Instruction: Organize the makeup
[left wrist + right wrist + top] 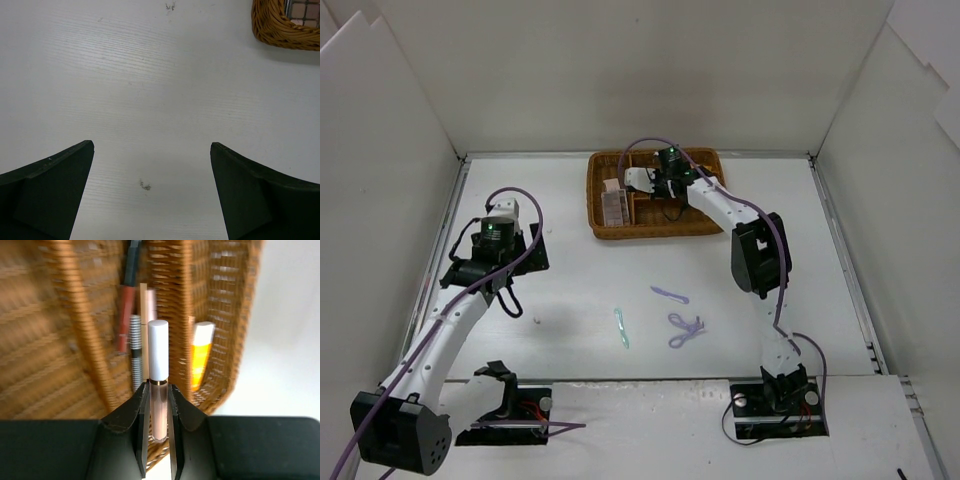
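Brown wicker tray (pixel 655 235), divided into compartments, sits at the far middle of the white table (pixel 580 280). Any print on the items is too blurred or small to read. The right gripper (pixel 159 387) hangs over the tray, jaws pinched nearly together on one slim tube (pixel 158 347) with a white cap and pale pink body, which points out past the fingertips. Beneath it, in one narrow compartment, lie one reddish pencil (pixel 126 315), one silver ribbed stick (pixel 136 337), one peach stick (pixel 148 302) and one dark item (pixel 132 260) of unclear kind. Across the wicker wall, in the next compartment, is one orange tube (pixel 200 357) with a white cap. At the tray's left end lies one eyeshadow palette (pixel 613 205) of brownish squares. Three pieces are loose on the table nearer the arms: one mint tool (pixel 622 327), one straight lilac piece (pixel 670 294) and one looped lilac piece (pixel 686 331). The left gripper (pixel 150 190) has its jaws spread wide, holding nothing, over bare table to the left of the tray.
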Robot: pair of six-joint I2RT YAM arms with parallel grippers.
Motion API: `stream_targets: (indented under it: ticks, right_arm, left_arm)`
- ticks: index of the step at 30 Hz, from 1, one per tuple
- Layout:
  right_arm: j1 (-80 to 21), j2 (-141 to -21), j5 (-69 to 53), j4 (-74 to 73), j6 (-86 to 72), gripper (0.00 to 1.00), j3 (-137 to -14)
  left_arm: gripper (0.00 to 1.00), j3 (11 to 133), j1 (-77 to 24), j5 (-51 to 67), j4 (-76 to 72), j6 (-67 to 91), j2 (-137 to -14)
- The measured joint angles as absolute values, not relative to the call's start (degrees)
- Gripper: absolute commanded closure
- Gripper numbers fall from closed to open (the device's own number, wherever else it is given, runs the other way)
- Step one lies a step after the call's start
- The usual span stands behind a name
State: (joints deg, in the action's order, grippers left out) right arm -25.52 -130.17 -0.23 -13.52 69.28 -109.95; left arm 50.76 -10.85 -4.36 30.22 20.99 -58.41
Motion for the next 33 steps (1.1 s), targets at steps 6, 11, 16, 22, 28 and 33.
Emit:
stream_targets:
  ticks: [6, 11, 16, 22, 28, 33]
  right_arm:
    - [-24.93, -130.32, 0.21, -8.49, 71.11, 0.88, -109.95]
    - [-24.82, -131.17, 0.19, -6.42, 70.67, 0.63, -110.04]
    - [-24.82, -131.22, 0.21, -4.75, 68.97, 0.54, -109.47]
    - [-24.84, -126.58, 0.45, -3.51, 61.21, 0.54, -102.63]
    - [-24.95, -108.68, 4.34, -3.81, 41.3, 0.55, -91.42]
    - [-25.69, -86.65, 6.92, -7.22, 18.81, 0.56, -80.47]
  left_arm:
    - [0.03, 50.76, -10.85, -4.54, 30.22, 21.02, -59.33]
    - [0.03, 50.76, -10.85, -4.58, 30.22, 21.02, -59.96]
    - [0.03, 50.76, -10.85, -4.56, 30.22, 21.02, -59.99]
    - [0.03, 50.76, -10.85, -4.51, 30.2, 20.99, -59.99]
    - [0.03, 50.76, -10.85, -4.12, 30.15, 21.02, -59.75]
    - [0.03, 50.76, -10.85, -3.68, 30.15, 21.02, -59.13]
